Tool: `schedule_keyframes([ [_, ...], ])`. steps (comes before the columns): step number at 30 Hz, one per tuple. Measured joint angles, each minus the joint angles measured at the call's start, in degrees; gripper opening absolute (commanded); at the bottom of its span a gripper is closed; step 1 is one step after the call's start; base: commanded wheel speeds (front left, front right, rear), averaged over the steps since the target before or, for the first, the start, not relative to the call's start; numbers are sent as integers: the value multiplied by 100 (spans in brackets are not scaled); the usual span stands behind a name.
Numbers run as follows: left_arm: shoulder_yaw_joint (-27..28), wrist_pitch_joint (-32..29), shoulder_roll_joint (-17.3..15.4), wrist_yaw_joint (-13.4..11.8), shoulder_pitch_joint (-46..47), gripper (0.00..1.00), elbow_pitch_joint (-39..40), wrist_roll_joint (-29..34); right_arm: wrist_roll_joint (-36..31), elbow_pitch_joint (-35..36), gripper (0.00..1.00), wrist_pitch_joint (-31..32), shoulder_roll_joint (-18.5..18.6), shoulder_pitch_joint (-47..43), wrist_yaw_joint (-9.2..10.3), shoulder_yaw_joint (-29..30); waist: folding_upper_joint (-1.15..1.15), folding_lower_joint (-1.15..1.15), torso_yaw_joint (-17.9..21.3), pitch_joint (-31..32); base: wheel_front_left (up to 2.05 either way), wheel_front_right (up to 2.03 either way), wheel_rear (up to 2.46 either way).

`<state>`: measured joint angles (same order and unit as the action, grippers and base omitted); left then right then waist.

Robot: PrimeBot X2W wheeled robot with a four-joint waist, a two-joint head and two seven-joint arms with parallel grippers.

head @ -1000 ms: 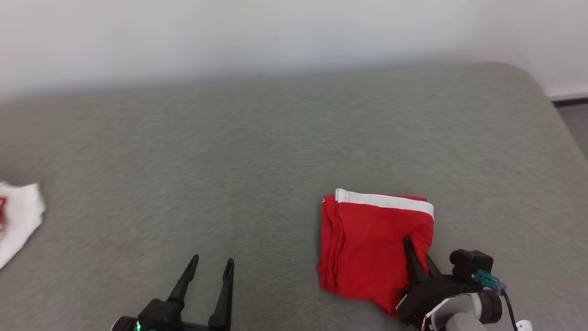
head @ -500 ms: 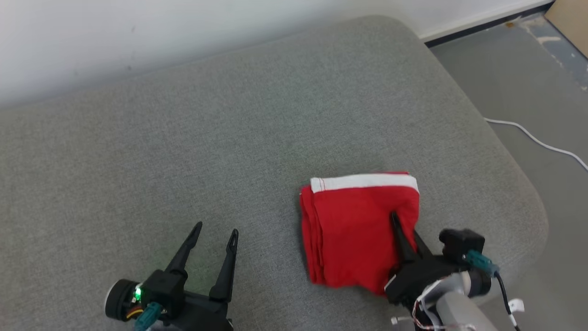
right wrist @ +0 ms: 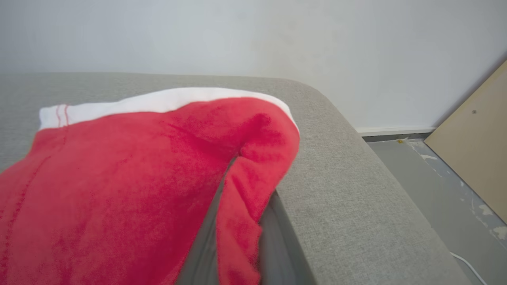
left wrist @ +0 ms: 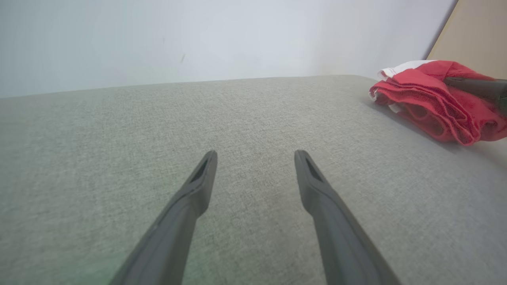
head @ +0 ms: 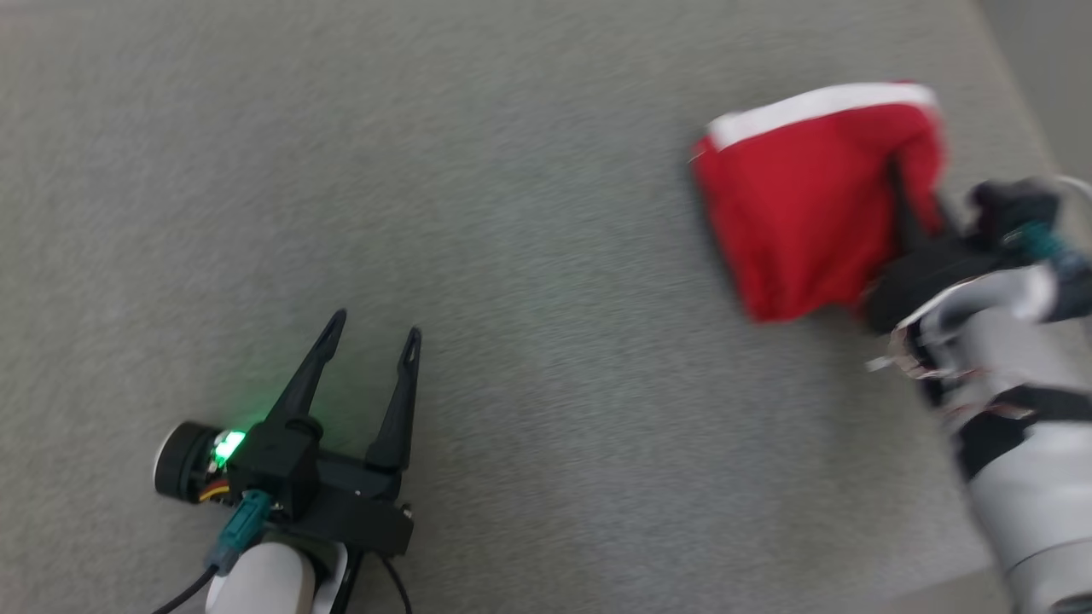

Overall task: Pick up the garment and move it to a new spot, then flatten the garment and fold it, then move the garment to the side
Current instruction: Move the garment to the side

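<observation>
The garment (head: 802, 205) is a folded red cloth with a white band along its far edge, lying at the upper right of the grey cushion (head: 512, 213). My right gripper (head: 900, 175) is shut on the garment's right side, with red fabric bunched between its fingers (right wrist: 206, 245). In the left wrist view the garment (left wrist: 427, 99) is raised on the held side, and one dark right finger (left wrist: 475, 88) lies across it. My left gripper (head: 376, 324) stands open and holds nothing at the lower left, low over the cushion (left wrist: 119, 130), well apart from the garment.
The cushion's rounded right edge (right wrist: 356, 166) runs close beside the garment. Beyond it are grey floor (right wrist: 427, 178), a white cable (right wrist: 469, 265) and a tan board (right wrist: 475, 130). A pale wall (right wrist: 237, 35) stands behind. The head view is motion-blurred.
The head camera has swung and tipped down, so the wall has left its view. My right gripper has carried the garment farther right, away from the left gripper. Both gripper states are unchanged.
</observation>
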<state>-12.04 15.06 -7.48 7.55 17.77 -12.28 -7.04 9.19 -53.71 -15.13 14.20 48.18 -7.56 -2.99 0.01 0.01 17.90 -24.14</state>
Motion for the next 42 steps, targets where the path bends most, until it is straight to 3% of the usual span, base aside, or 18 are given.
schedule_keyframes([
  [10,114,34,110,8,219,100,377,60,-1055,-1178,0,-1,1344,847,0,1489,0,0,-888,-727,0,0,0],
  [11,124,43,123,8,219,100,398,67,-1139,-1212,24,0,1422,851,0,1666,-1,-1,-956,-778,0,0,0],
  [12,125,48,132,9,220,100,421,67,-1269,-1220,91,0,1490,850,0,1826,-1,-1,-1023,-822,0,0,0],
  [13,125,49,142,10,221,100,436,68,-1406,-1203,100,0,1549,850,0,1979,0,-1,-1083,-859,0,0,0],
  [20,180,49,186,10,208,100,412,76,-2174,-604,100,0,1389,776,0,3119,-1,-1,-1292,-868,0,0,0],
  [26,296,22,204,1,-36,100,220,54,-2485,580,100,0,925,406,0,3408,-1,-1,-1318,-513,0,0,0],
  [29,359,3,243,1,-238,100,148,44,-2384,937,100,0,824,92,0,3338,-1,-1,-1335,-263,0,0,0],
  [33,521,3,308,0,-472,100,79,27,-1889,1372,100,0,615,-375,0,2822,-1,-1,-1373,113,0,0,0],
  [42,776,3,387,0,-934,100,-18,19,-1079,2332,100,0,-419,-1932,0,1920,-1,-3,-1479,937,0,0,0],
])
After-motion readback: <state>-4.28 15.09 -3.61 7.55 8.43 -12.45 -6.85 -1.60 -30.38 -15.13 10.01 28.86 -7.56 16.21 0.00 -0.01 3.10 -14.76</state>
